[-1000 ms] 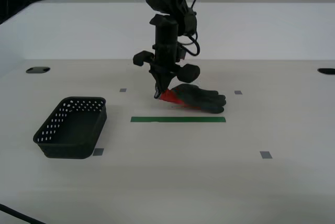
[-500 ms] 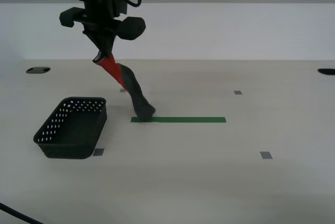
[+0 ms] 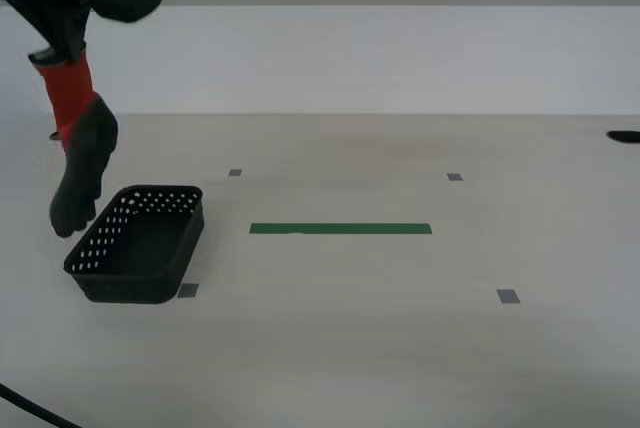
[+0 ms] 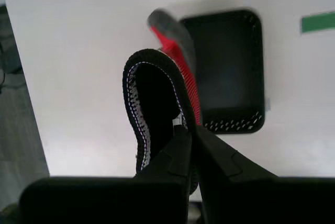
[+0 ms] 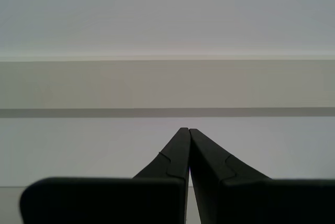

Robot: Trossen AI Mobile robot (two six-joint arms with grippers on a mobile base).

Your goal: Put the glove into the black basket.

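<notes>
Hanging from my second claw (image 4: 188,130), which is pinching its cuff tight, the glove (image 3: 78,153) is dangling fingers-down above the counter (image 3: 400,348), just off the black basket (image 3: 138,243) on the exterior view's left. My first claw (image 5: 188,132) is pressed closed on nothing, pointing at a pale wall.

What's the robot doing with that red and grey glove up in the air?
My second tool is pinched shut on the cuff of the glove, which hangs fingers-down in the air. In the exterior view it dangles just beyond the left end of the black basket, not inside yet. The basket sits empty on the table, near a green tape strip. My first tool is closed, holds nothing and points at the wall.
</notes>
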